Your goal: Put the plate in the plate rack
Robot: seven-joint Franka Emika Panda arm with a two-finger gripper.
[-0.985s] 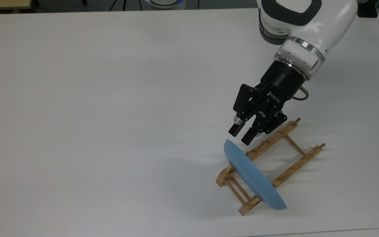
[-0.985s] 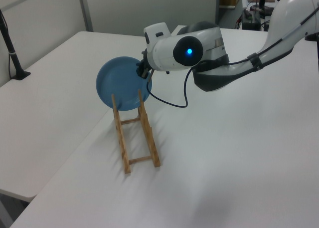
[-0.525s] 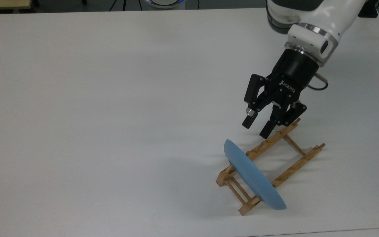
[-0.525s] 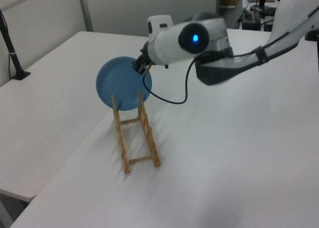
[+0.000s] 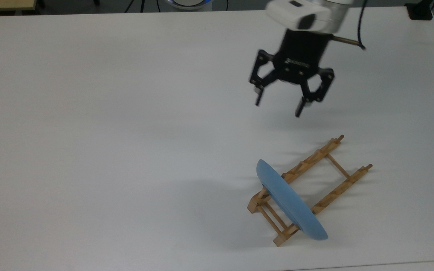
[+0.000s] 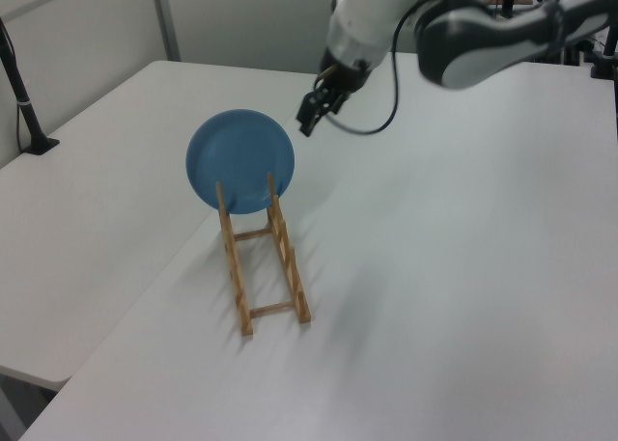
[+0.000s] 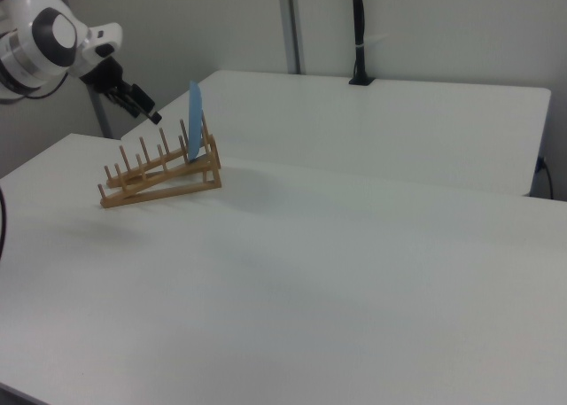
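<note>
The light-blue plate (image 5: 290, 203) stands on edge in the wooden plate rack (image 5: 328, 158), slotted near the rack's lower-left end in the top view. From the left view the plate (image 6: 239, 161) faces the camera above the rack (image 6: 285, 267); the right view shows the plate (image 7: 193, 121) edge-on in the rack (image 7: 159, 176). My gripper (image 5: 279, 107) hangs open and empty well above the table, up and away from the rack. It also appears as the gripper (image 6: 311, 119) to the plate's right and as the gripper (image 7: 142, 104) left of the plate.
The white table (image 5: 126, 113) stretches wide to the top view's left. A second white table (image 7: 425, 112) lies beyond in the right view, with a black pole (image 7: 359, 33) on it. Another black post (image 6: 24, 103) stands at the left view's left.
The gripper has lifted away from the plate and rack, moving up the top view, turning and opening wider. Plate and rack have stayed put.
</note>
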